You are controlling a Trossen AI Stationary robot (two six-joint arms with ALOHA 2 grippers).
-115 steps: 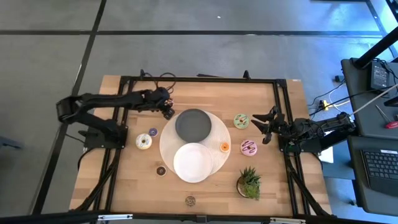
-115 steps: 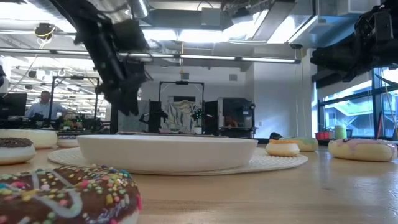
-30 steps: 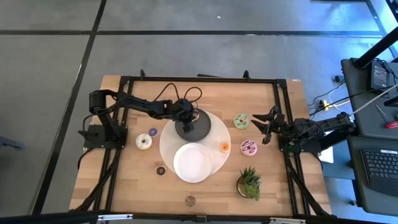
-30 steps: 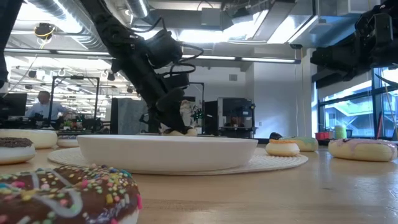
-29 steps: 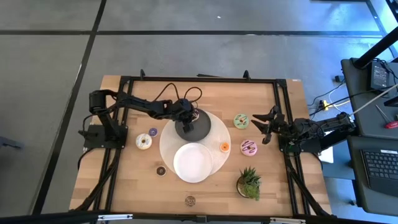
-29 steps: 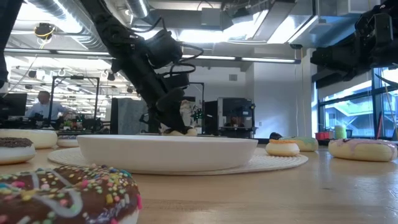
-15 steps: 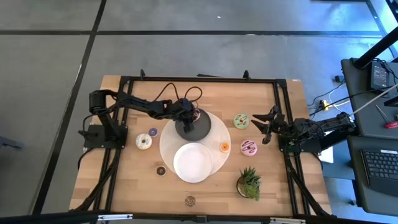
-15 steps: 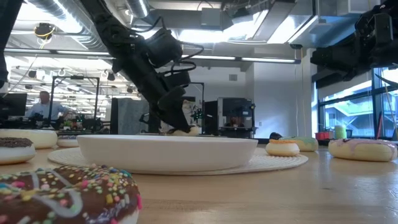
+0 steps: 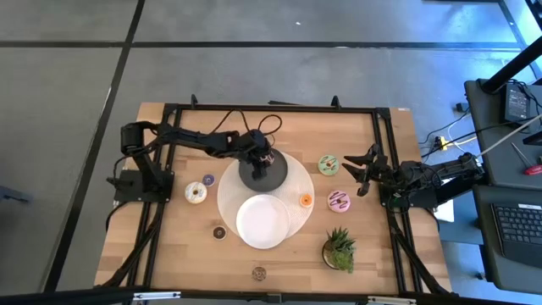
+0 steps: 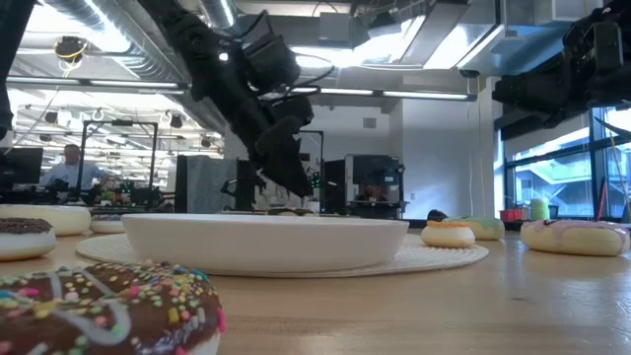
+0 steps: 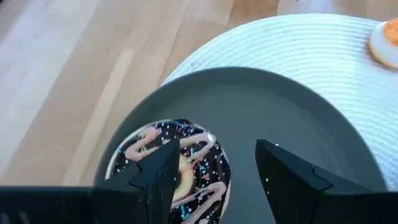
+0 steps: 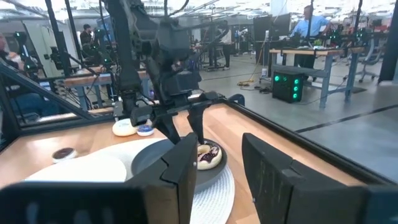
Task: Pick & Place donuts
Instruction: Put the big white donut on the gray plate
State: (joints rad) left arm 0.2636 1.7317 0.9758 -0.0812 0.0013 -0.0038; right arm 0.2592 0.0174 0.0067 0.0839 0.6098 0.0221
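A dark-iced donut (image 11: 186, 163) with pink drizzle lies flat on the dark grey plate (image 11: 292, 118), near that plate's far rim. My left gripper (image 11: 217, 171) hangs open just above it, touching nothing; the right wrist view shows it (image 12: 186, 127) over the donut (image 12: 208, 155). My right gripper (image 9: 360, 174) waits open by the table's right edge. The green (image 9: 329, 164), pink (image 9: 339, 201) and orange mini (image 9: 306, 200) donuts lie right of the plates. The white (image 9: 196, 192), purple mini (image 9: 208, 180) and dark brown mini (image 9: 219, 232) donuts lie to their left.
A white plate (image 9: 262, 220) sits near the grey one on a round white placemat (image 9: 296, 182). A spiky potted plant (image 9: 339, 250) stands near the table's near right corner. One more sprinkled brown donut (image 10: 99, 306) lies at the near edge. Dark rails frame the table.
My left gripper has moved in over the dark grey plate, toward the table's right. The dark-iced donut that it held down at the plate now lies flat on the plate. The right arm has kept still.
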